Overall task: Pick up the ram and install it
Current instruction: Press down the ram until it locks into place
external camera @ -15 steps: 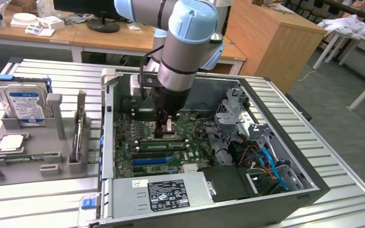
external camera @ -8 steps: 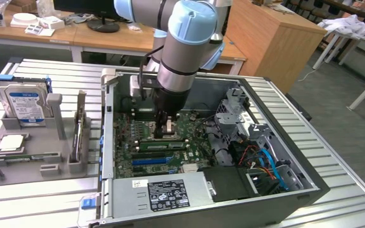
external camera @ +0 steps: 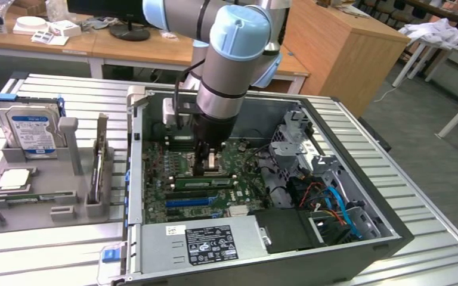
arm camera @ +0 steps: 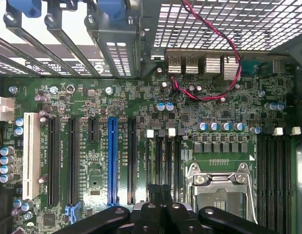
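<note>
My exterior camera looks down from high and well back on the open dark-grey metal computer case [external camera: 356, 238]; my wrist camera faces straight down, close over its green motherboard [external camera: 183, 179] [arm camera: 141, 102], which both share, slots running twelve-to-six.

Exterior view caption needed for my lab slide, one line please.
Robot arm reaches into the open PC case, gripper low over the motherboard slots; hard drive waits in the rack.

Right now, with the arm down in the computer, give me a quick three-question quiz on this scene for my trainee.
1. True or false: the gripper is inside the case.
2. Which stands in the grey rack at the exterior view's left? A hard drive B fan C keyboard
3. Fill in: the hard drive's label is ____.
Key: 1 true; 2 A; 3 blue.
</note>
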Controlling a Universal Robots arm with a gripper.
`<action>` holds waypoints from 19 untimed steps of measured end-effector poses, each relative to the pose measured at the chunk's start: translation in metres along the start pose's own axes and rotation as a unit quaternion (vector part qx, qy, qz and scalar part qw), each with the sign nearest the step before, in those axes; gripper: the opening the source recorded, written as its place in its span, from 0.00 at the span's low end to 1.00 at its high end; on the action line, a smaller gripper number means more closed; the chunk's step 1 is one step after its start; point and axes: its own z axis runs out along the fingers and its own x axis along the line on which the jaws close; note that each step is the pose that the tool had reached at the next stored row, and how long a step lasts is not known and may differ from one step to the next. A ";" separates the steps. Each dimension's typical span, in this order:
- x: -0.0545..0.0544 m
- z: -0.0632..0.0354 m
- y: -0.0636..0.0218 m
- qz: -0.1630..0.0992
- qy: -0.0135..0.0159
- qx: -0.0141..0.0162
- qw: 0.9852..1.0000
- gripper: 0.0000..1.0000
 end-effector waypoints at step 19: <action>0.001 0.0048 0.0048 0.000 0.000 0.005 1.000 0.11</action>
